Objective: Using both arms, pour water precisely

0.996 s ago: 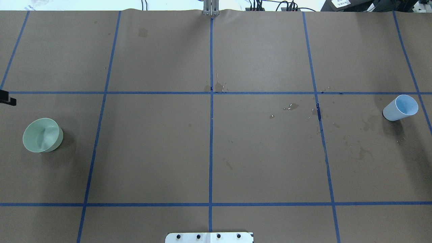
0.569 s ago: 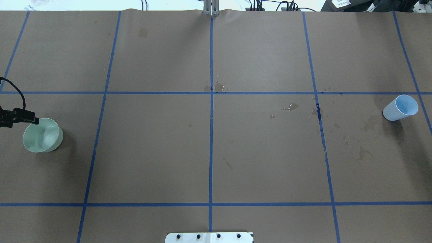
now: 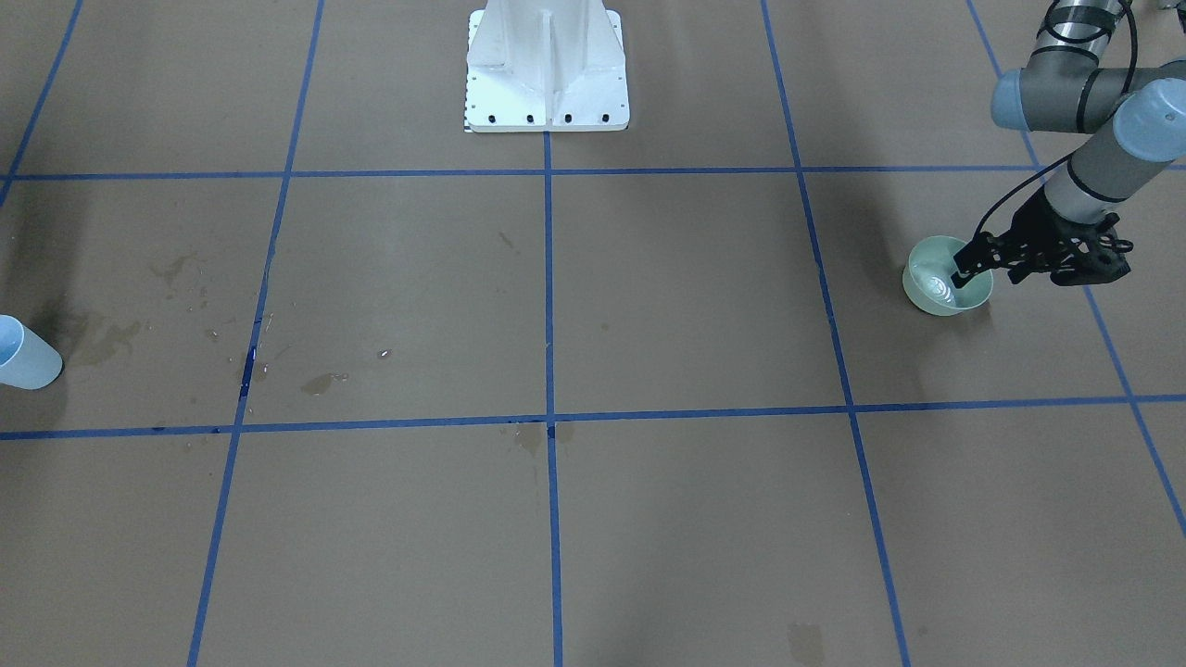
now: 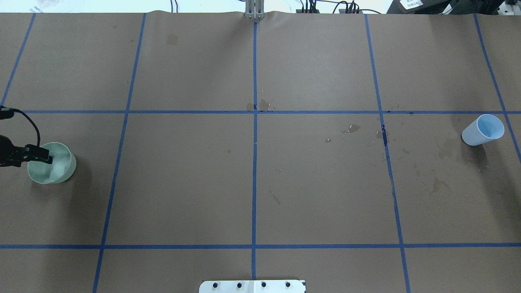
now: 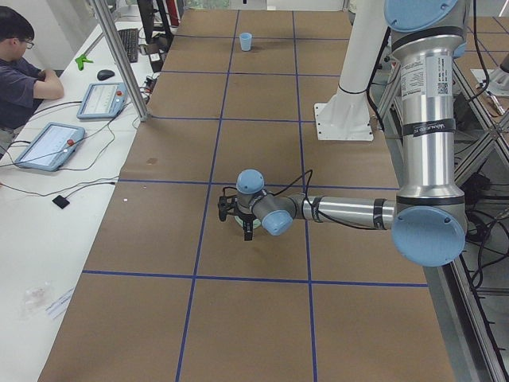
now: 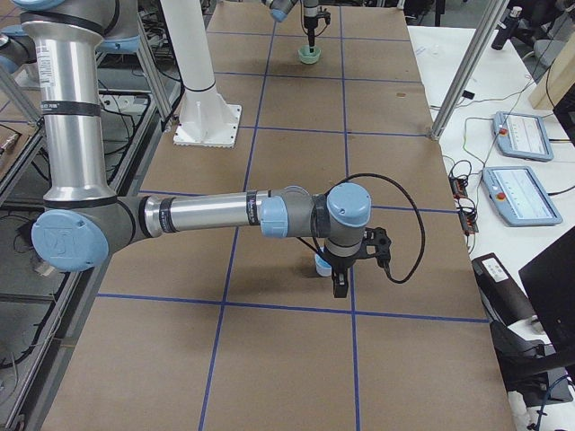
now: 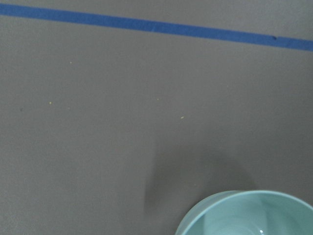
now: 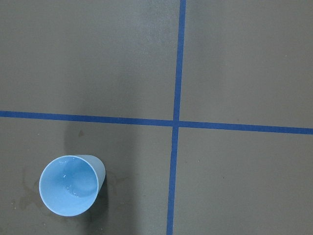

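A pale green bowl [image 4: 55, 167] stands at the table's far left; it shows in the front view [image 3: 936, 298], with glinting water [image 3: 934, 283] inside. My left gripper [image 4: 40, 156] is at the bowl's rim, open, one finger over the bowl's inside. The left wrist view shows only the bowl's rim [image 7: 254, 215]. A light blue cup [image 4: 482, 130] stands upright at the far right. It holds a few droplets in the right wrist view [image 8: 71, 185]. My right gripper [image 6: 338, 280] hangs beside the cup [image 6: 321, 265]; it is open.
The white pedestal [image 3: 547, 65] stands at the robot's side of the table. Dark wet stains [image 4: 441, 148] and small droplets [image 4: 350, 129] mark the brown board. Blue tape lines form a grid. An operator [image 5: 20, 72] sits at a side bench with tablets.
My left gripper has come in from the left edge of the overhead view and moved to the green bowl's rim. The blue cup has not moved.
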`<state>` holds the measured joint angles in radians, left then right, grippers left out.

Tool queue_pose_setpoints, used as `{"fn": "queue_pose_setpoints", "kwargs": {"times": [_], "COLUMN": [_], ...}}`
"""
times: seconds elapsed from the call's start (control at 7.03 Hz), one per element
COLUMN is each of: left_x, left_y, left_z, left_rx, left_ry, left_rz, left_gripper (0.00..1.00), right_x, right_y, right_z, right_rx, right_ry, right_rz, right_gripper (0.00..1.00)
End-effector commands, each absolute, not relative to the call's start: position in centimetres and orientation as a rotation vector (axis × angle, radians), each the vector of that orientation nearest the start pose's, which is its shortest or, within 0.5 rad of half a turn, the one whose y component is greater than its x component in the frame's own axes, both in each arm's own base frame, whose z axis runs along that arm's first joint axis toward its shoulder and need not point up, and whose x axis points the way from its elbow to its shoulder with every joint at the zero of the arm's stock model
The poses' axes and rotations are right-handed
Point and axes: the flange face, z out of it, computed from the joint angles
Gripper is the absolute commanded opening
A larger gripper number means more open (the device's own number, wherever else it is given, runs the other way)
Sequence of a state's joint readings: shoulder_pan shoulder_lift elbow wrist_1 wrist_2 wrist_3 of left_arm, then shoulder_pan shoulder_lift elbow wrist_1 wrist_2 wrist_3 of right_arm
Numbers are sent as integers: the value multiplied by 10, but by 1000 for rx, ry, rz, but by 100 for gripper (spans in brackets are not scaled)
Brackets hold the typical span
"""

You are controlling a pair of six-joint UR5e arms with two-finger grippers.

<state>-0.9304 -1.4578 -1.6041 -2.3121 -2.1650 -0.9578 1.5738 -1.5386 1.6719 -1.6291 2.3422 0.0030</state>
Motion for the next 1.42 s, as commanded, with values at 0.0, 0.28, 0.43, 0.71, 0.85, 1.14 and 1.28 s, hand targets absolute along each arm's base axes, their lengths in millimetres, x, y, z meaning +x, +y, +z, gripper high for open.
{"fn": "queue_pose_setpoints", "kwargs": {"times": [0.0, 0.28, 0.43, 0.71, 0.85, 1.14, 1.28], "left_x": [222, 220, 223, 226, 224, 232, 249], "left_y": [-417, -412, -409, -407, -406, -429, -452], "left_z": [626, 627, 622, 603, 590, 521, 463], "left_rx": [19, 0, -37, -95, -113, -156, -179], "left_ry": [852, 854, 888, 946, 986, 1003, 1008], "left_rz": [-94, -94, -79, -97, -79, -122, -179], "left_gripper": [51, 0, 0, 0, 0, 0, 0], "right_x": [66, 66, 66, 66, 66, 65, 65], "right_y": [-507, -507, -507, -506, -506, -501, -500], "right_z": [599, 598, 598, 599, 600, 600, 602], "right_rx": [71, 73, 73, 71, 70, 68, 66], "right_ry": [-768, -768, -768, -767, -768, -774, -771], "right_rz": [-23, -24, -24, -23, -22, -22, -21], "right_gripper": [99, 99, 99, 99, 99, 99, 99]}}
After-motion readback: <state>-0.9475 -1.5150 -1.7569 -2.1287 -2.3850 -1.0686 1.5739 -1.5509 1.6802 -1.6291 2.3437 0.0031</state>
